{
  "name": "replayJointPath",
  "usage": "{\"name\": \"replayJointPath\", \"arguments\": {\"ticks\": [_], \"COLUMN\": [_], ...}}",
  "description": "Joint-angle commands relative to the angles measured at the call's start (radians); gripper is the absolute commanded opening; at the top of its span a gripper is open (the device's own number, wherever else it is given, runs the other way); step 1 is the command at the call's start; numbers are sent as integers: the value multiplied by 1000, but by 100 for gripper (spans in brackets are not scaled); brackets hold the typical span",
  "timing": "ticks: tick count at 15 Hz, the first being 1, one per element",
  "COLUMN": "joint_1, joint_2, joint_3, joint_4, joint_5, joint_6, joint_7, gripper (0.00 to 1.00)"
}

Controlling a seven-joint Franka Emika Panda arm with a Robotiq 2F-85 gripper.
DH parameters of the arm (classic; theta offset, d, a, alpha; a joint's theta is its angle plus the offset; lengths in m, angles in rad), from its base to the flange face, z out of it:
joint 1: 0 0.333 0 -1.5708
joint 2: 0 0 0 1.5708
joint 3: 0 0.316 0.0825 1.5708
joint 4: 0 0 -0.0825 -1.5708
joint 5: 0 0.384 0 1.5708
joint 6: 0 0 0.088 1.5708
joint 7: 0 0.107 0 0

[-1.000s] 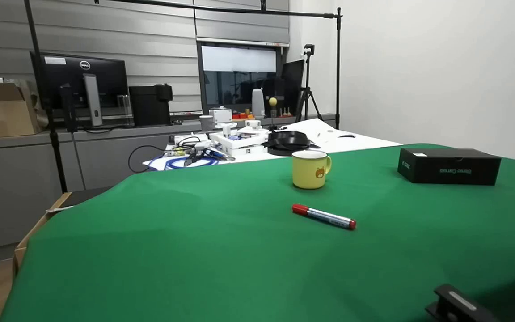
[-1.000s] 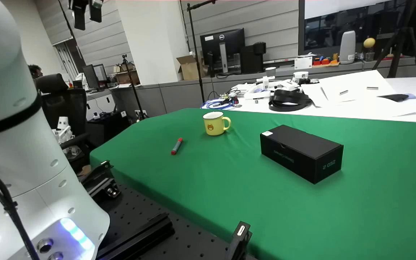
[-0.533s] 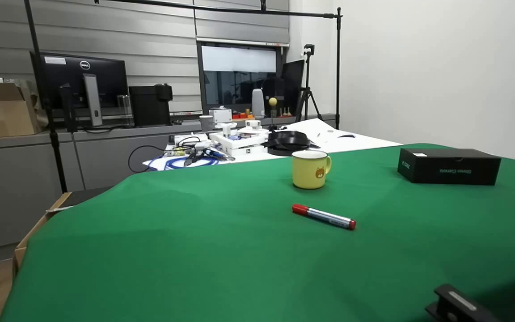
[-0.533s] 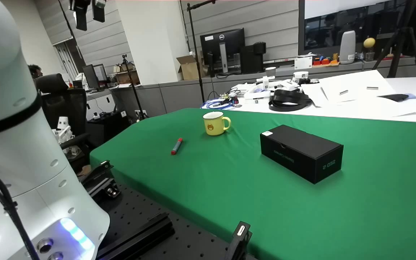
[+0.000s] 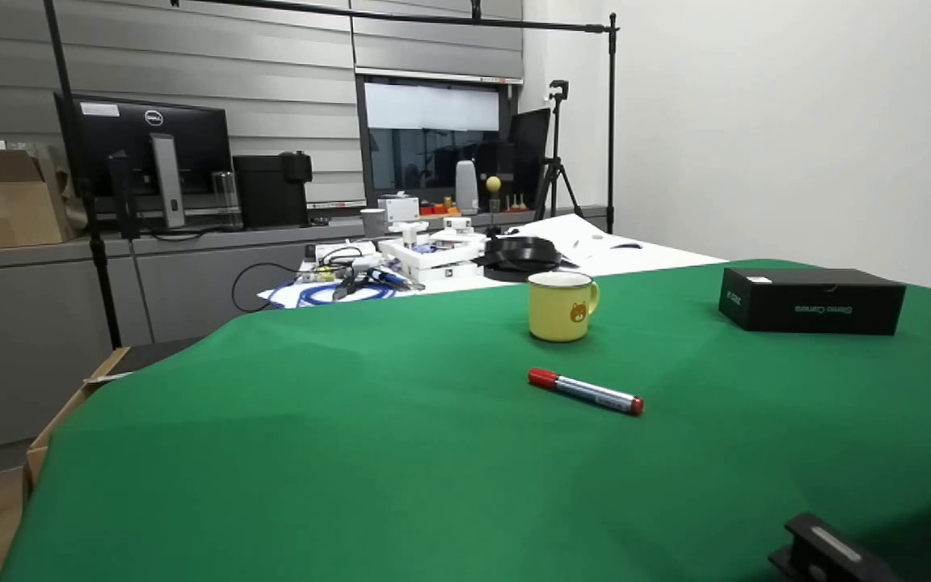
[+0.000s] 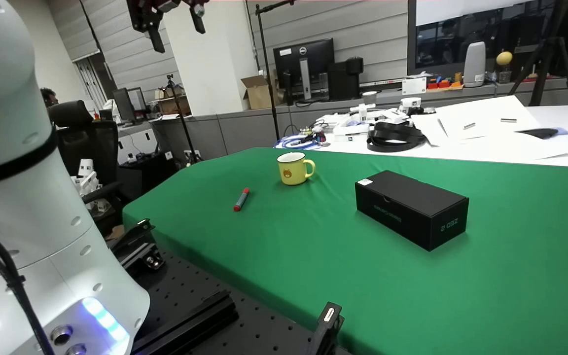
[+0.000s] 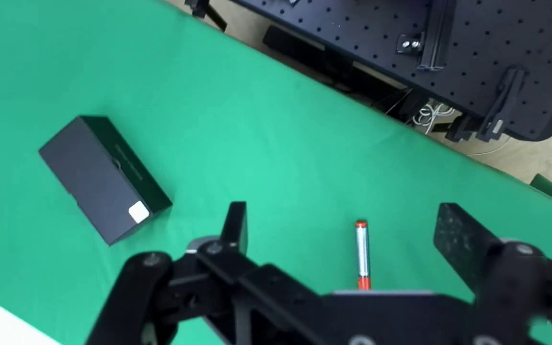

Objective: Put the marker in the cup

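Note:
The marker (image 5: 595,393) lies flat on the green cloth, with a silver-grey barrel, a red cap and a red end. It also shows in an exterior view (image 6: 241,200) and in the wrist view (image 7: 362,251), where the gripper's body hides part of its cap. The cup (image 5: 554,314) is a yellow mug with a bear mark, upright just beyond the marker; it also shows in an exterior view (image 6: 290,173). It does not show in the wrist view. My gripper (image 6: 178,40) is open and empty, high above the table; in the wrist view its fingertips (image 7: 343,208) appear either side of the marker.
A black box (image 5: 817,301) lies on the green cloth, away from the cup; it also shows in the wrist view (image 7: 98,177). A white table with cables and white parts (image 6: 363,123) stands behind. Black rails and brackets (image 6: 185,323) line the robot's mounting plate.
My gripper has moved to the right and slightly down in an exterior view, and its fingers show farther apart there. The marker, cup and box have not moved.

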Motion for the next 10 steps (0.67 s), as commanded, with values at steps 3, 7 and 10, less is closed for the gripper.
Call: {"name": "replayJointPath", "arguments": {"ticks": [3, 7, 10], "joint_1": [81, 139, 141], "joint_2": [125, 226, 288], "joint_3": [-52, -103, -117], "joint_4": [48, 75, 111], "joint_5": [-27, 103, 228], "joint_6": [246, 353, 314], "joint_7": [-208, -346, -351], "gripper": [100, 100, 100]}}
